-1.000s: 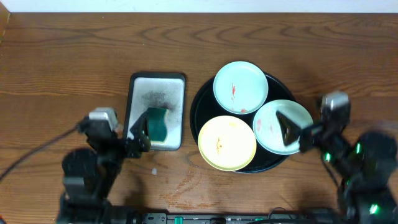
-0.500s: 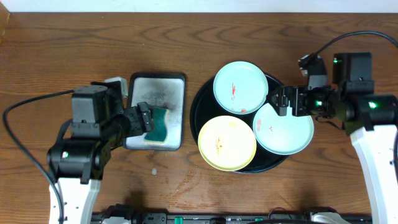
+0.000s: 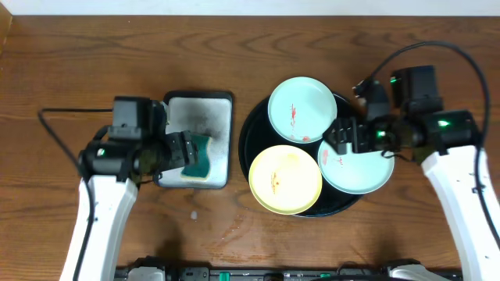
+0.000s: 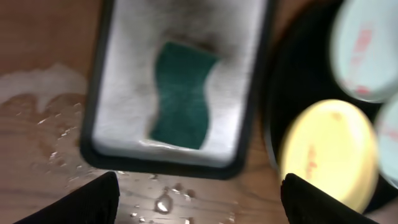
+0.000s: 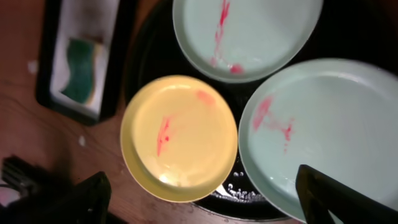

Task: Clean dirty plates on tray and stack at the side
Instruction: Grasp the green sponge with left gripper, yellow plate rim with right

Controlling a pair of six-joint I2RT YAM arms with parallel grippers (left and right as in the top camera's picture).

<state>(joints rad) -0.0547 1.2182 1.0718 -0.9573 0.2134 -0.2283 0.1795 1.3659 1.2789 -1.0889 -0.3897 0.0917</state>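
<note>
Three plates lie on the round black tray (image 3: 248, 129): a mint plate (image 3: 302, 109) at the back, a mint plate (image 3: 359, 168) at the right, and a yellow plate (image 3: 285, 179) at the front. All carry red smears. My right gripper (image 3: 341, 140) is open and empty above the left edge of the right mint plate. The right wrist view shows the yellow plate (image 5: 180, 137), both mint plates (image 5: 249, 34) (image 5: 323, 130) and my open fingers (image 5: 205, 199). My left gripper (image 3: 181, 152) is open and empty beside a green sponge (image 3: 197, 156); its fingers (image 4: 199, 205) hover above the table.
The green sponge (image 4: 182, 95) lies on a rectangular silver-grey tray (image 3: 199, 117) left of the black tray. Water drops (image 4: 165, 202) sit on the wooden table in front of it. A cable loops behind each arm.
Both arms have come down toward the table and reached inward. The left gripper now hangs by the sponge tray, the right over the right mint plate. The plates have not moved.
</note>
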